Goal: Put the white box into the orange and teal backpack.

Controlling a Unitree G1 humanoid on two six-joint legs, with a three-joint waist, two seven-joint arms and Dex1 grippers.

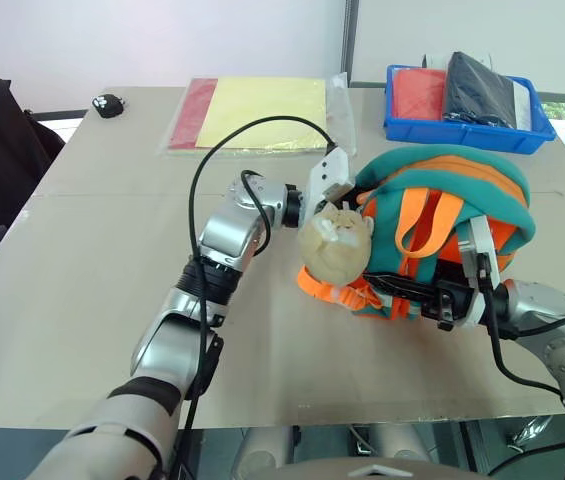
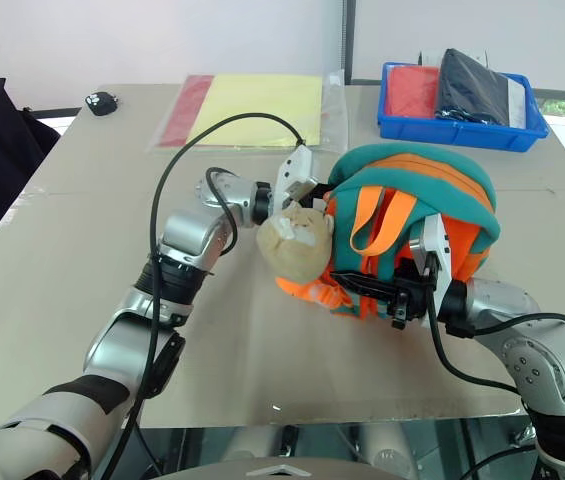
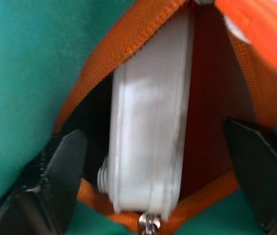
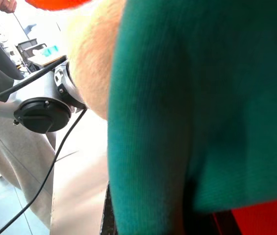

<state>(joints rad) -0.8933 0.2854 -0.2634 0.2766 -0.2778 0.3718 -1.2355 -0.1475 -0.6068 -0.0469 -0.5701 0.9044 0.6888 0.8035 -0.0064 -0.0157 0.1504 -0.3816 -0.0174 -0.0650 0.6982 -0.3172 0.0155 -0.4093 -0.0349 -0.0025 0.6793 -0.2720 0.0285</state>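
The left gripper [image 3: 155, 166] stands with its two black fingers [image 3: 55, 181] spread wide, one on each side of the white box [image 3: 150, 122] and clear of it; nothing is grasped. The white box sits on edge inside the opening of the orange and teal backpack [image 1: 442, 225], framed by the orange zipper band [image 3: 128, 44], with a metal zipper pull [image 3: 148, 223] just below its near end. Dark red lining shows beside the box within the opening.

In the head views the left gripper [image 1: 347, 195] is at the backpack's upper left edge, its tip hidden in the teal fabric just above the beige plush toy [image 1: 337, 245] attached to the pack.

The right gripper [image 1: 427, 292] has its fingers parted around the fabric at the pack's near side, pressed in among the orange straps [image 1: 422, 225] and the black buckle hardware; whether it actually pinches a strap or the fabric cannot be made out.

The backpack lies on the beige table [image 1: 92, 290], roughly centre right. Behind it, at the far right edge, stands a blue plastic bin [image 1: 467, 130] holding red and dark folded items. A clear sleeve with yellow and red sheets [image 1: 257, 112] lies at the far middle, and a small black object [image 1: 109, 104] sits near the far left corner.
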